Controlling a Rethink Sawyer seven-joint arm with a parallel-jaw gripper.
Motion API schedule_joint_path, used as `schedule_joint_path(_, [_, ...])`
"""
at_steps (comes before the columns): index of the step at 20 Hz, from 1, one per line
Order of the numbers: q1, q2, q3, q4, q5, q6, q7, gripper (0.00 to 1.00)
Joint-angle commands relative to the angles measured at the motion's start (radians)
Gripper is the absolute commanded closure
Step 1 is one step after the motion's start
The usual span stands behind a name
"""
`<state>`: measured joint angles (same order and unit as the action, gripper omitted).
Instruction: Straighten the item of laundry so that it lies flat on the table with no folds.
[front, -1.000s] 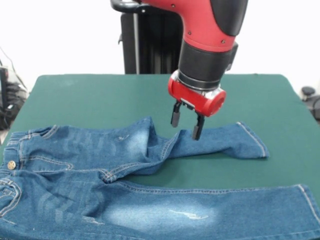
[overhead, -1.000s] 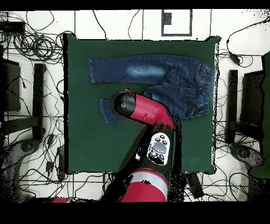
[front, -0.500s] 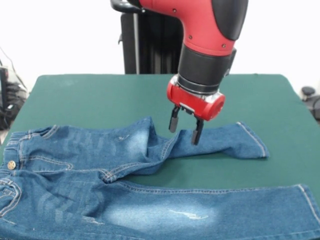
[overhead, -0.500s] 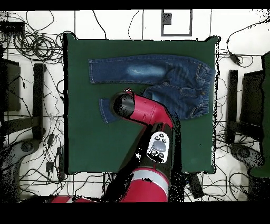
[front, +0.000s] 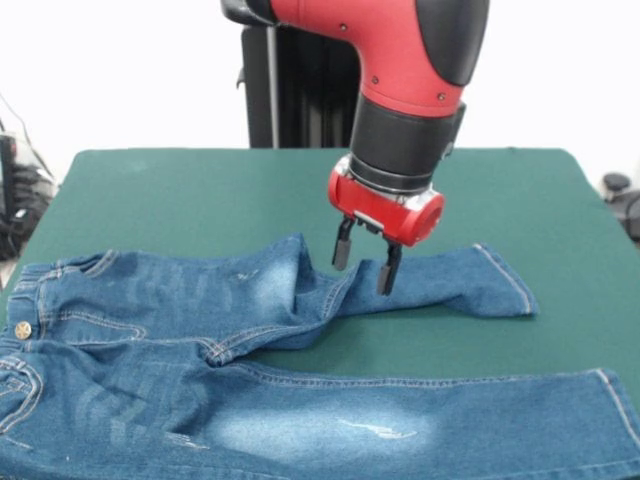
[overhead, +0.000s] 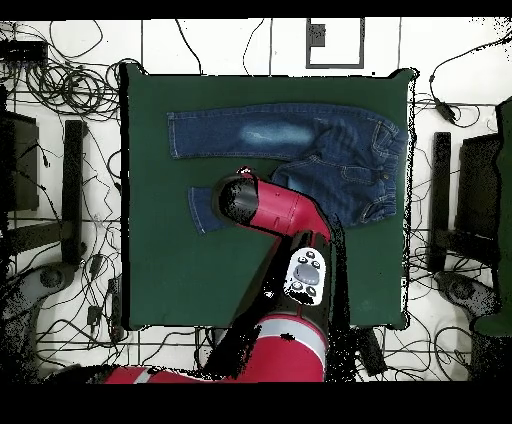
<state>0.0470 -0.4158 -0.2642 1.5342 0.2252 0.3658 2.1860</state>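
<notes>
The blue denim jeans (front: 150, 340) lie on the dark green table (front: 200, 190). One leg lies straight along the front edge with a pale faded patch. The other leg (front: 450, 285) is folded and creased near the crotch and angles off to the right. My gripper (front: 360, 262) is open and empty. It hovers just above that folded leg, near its middle. In the overhead view the jeans (overhead: 290, 135) lie along the table's far part, and the arm (overhead: 275, 210) covers most of the folded leg, so only its hem end (overhead: 200, 208) shows.
The robot's black pedestal (front: 290, 90) stands behind the table. Cables (overhead: 60, 90) and stands surround the table (overhead: 160, 280) on the floor.
The gripper has shifted a little to the left along the folded leg, staying open and above the cloth. The jeans have not moved.
</notes>
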Motion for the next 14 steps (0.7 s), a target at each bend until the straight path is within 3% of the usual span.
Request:
schedule_joint_path(1, [-0.01,0.098,0.134,0.082,-0.039,-0.08,0.086,0.0])
schedule_joint_path(14, [-0.008,0.101,0.14,0.102,-0.04,-0.114,0.1,0.0])
